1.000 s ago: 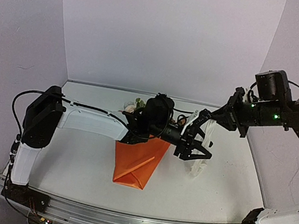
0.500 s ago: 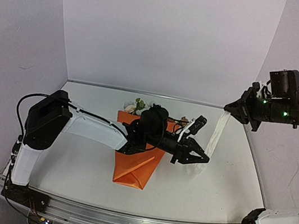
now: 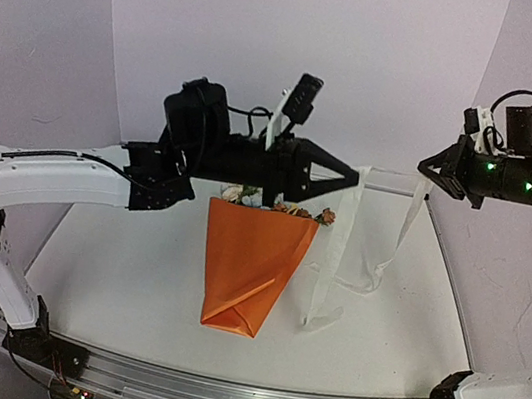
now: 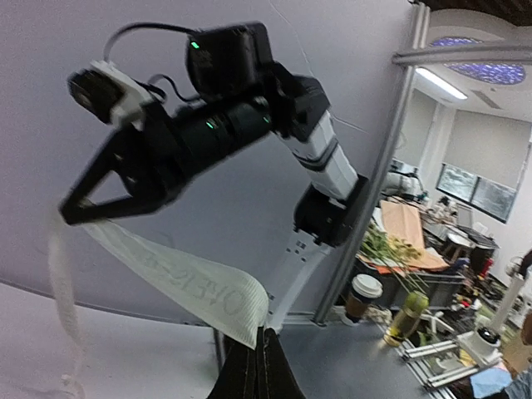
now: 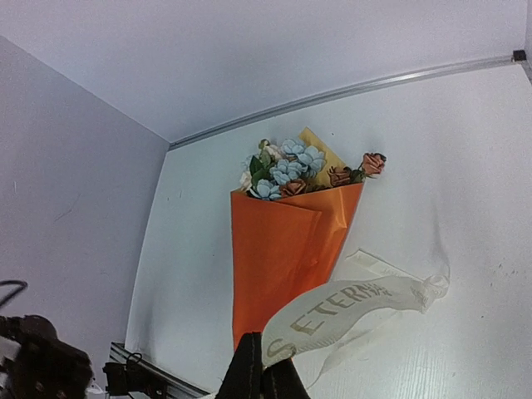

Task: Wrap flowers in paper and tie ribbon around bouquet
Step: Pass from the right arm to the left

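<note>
Left gripper (image 3: 356,177) rose well above the table (image 3: 132,280) since a second ago and went from spread to pressed shut on the ribbon (image 3: 340,242). Right gripper (image 3: 425,171) is also raised, pinching another stretch of ribbon, apart from the left one. Ribbon droops in loops down to the table, just right of the bouquet (image 3: 245,267). Bouquet lies flat, flowers (image 5: 287,170) toward the back wall, the tip of the orange paper (image 5: 287,249) cone toward the arms.

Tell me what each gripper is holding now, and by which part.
Both hold the long narrow cream-white printed fabric ribbon: the left gripper and the right gripper pinch the two ends of a raised stretch; the rest hangs.
</note>
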Controlling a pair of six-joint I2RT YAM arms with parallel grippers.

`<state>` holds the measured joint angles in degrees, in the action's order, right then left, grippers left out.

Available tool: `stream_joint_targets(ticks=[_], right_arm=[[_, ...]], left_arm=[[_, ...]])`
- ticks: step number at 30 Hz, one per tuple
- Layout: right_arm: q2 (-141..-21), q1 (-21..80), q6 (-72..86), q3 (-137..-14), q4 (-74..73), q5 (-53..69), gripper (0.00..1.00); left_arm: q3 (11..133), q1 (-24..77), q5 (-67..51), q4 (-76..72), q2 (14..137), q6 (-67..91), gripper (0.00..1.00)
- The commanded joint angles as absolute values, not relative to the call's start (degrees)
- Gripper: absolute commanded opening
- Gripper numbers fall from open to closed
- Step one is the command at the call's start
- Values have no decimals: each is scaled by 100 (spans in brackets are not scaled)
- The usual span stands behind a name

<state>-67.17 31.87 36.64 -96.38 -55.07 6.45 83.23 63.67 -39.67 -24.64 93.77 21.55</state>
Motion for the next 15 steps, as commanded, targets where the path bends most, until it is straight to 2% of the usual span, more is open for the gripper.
stream_joint_targets(ticks=[1, 5, 9, 15], right_arm=[[-6490, 3104, 3040, -9856, -5529, 3, 5], [-6441, 3107, 3297, -9556, -5401, 286, 7], [-6370, 3195, 3836, -8631, -4882, 825, 7], [-6994, 4127, 4452, -7373, -4052, 1181, 7]], left_arm=[[8818, 6292, -2427, -973, 8680, 1443, 0], [9027, 6220, -737, 268, 8318, 1364, 0], [9127, 6214, 713, 1832, 8043, 1473, 0], [8038, 6160, 2612, 3759, 7201, 1784, 0]])
